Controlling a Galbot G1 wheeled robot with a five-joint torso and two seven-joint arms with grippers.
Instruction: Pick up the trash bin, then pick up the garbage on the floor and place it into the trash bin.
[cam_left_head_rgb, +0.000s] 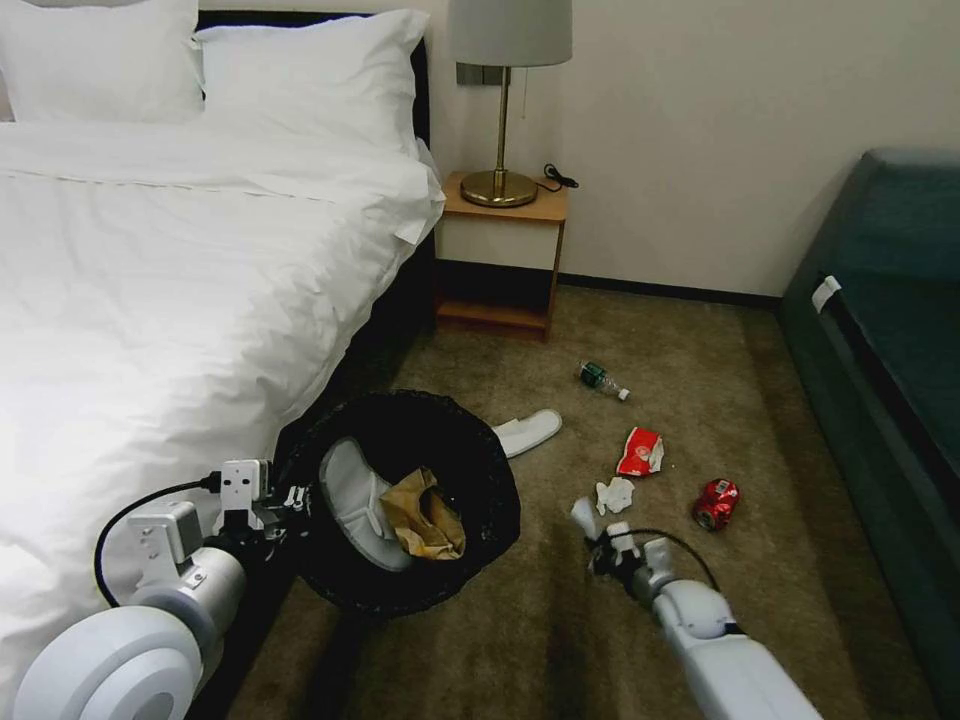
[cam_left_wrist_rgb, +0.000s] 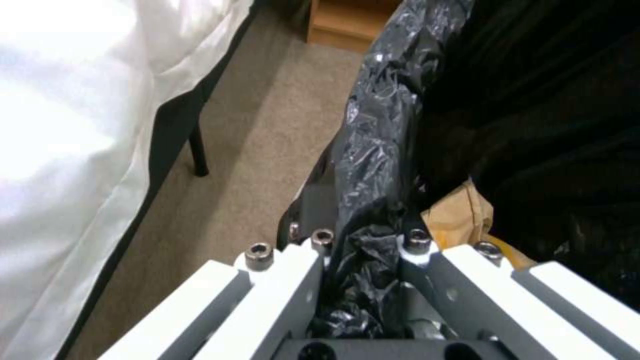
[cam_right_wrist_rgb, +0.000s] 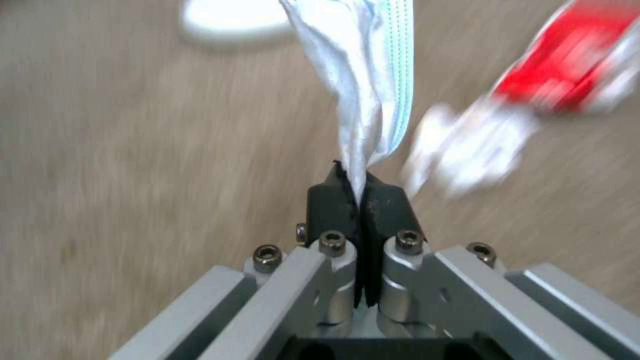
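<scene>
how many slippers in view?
2. One slipper lies inside the trash bin, held at its rim by the left end effector. The other slipper is on the carpet beside the bin.

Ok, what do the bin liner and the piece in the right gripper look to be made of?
Bin liner: thin glossy black plastic film, crinkled with sharp highlights. Piece pinched in the right gripper: soft matte white fabric with a pale blue stitched edge, draping in folds; possibly a face mask.

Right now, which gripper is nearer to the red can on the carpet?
The right gripper: it hovers to the left of the red can, holding a white mask. The left gripper is across the trash bin, gripping its rim.
</scene>
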